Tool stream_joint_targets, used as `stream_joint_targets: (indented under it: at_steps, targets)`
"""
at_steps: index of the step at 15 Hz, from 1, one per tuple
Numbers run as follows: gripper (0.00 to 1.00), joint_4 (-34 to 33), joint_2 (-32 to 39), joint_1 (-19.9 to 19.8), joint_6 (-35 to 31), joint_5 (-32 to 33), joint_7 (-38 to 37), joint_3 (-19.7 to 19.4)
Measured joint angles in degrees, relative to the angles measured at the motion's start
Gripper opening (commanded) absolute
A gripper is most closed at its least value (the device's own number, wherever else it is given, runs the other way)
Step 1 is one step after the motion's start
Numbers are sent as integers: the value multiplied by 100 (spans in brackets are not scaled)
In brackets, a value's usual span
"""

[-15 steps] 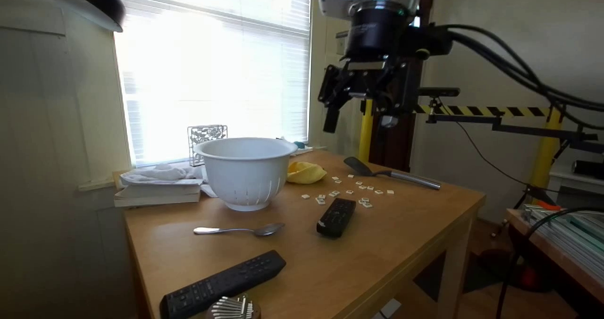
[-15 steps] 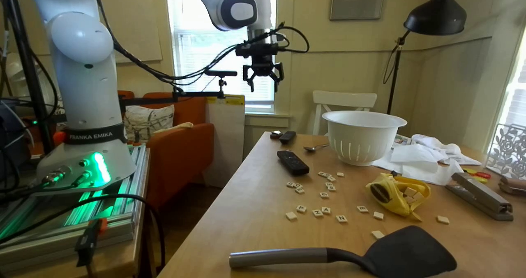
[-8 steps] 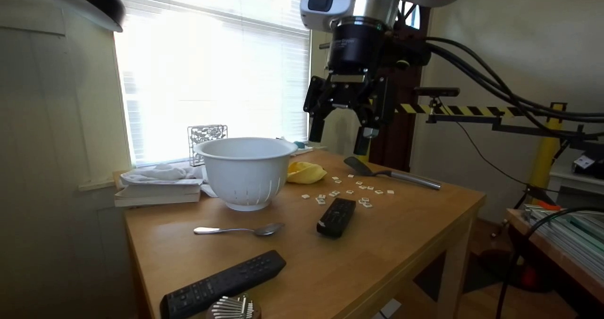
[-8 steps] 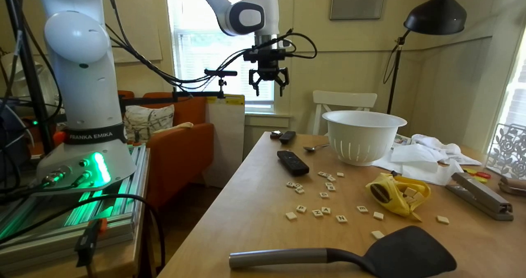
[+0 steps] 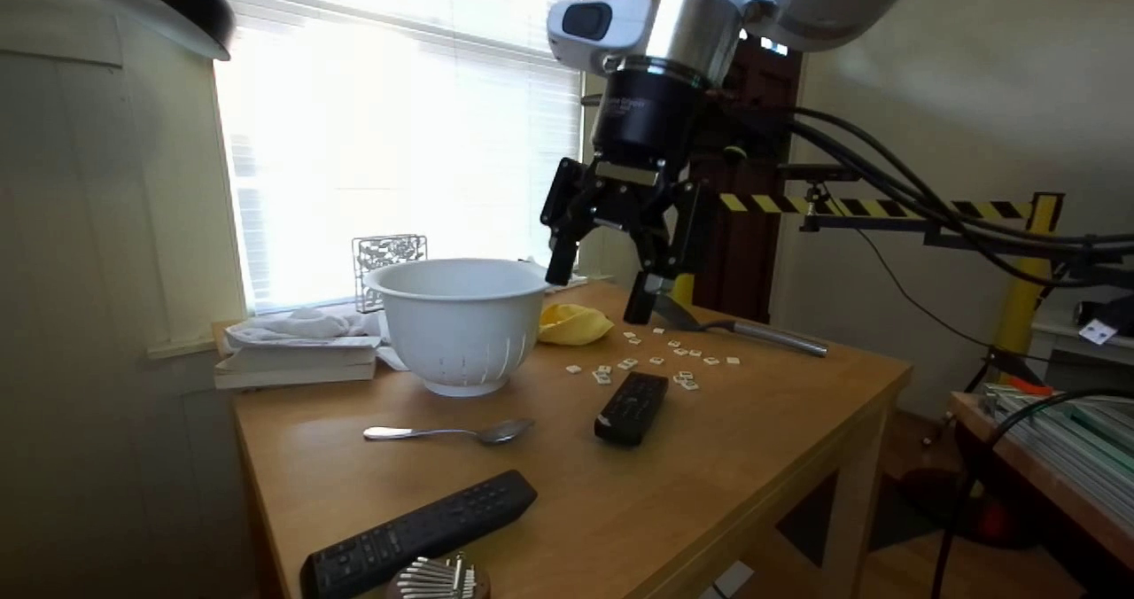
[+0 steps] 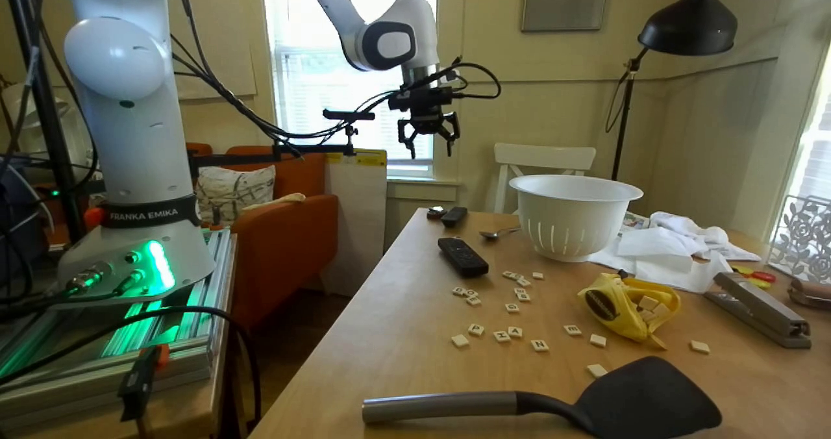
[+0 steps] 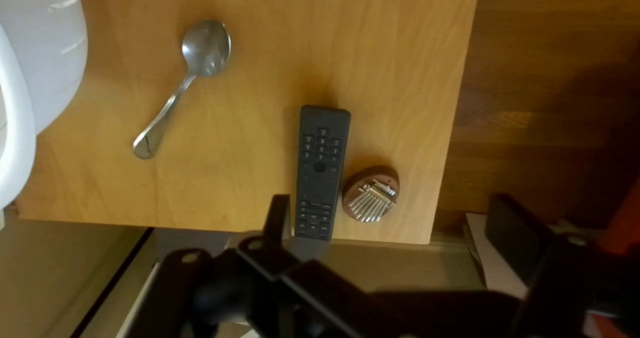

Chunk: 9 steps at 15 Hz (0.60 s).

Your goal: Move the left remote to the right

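Observation:
The left remote, a long slim black bar, lies flat on the table near its end, in an exterior view [image 5: 416, 532] at bottom left. It shows small in an exterior view [image 6: 454, 216] at the far table end, and whole in the wrist view [image 7: 321, 178]. The shorter, stubbier black remote [image 5: 632, 407] lies mid-table, also in an exterior view [image 6: 463, 257]. My gripper [image 5: 599, 287] is open and empty, high above the table, apart from both remotes. It also shows in an exterior view [image 6: 431, 151] and in the wrist view [image 7: 392, 218], fingers wide apart.
A small thumb piano [image 7: 371, 194] lies close beside the long remote. A spoon [image 7: 172, 98] and a white colander [image 5: 461, 324] stand nearby. Letter tiles [image 6: 511, 308], a yellow bag [image 6: 626, 306], a spatula [image 6: 545, 403] and a stapler [image 6: 759, 309] lie farther along the table [image 5: 709, 457].
My gripper has moved down, to the left in an exterior view and slightly to the right in an exterior view, tilting a little. Its fingers stay open. The remotes have not moved.

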<state>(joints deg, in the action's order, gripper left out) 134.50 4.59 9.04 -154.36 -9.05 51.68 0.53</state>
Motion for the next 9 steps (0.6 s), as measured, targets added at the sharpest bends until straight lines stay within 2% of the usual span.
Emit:
stream_joint_targets:
  at_steps: [5, 9]
  targets:
    - [100, -99, 956, -95, -1404, 56, -173, 597]
    - [100, -350, 1591, -168, -1967, 746, -675, 661]
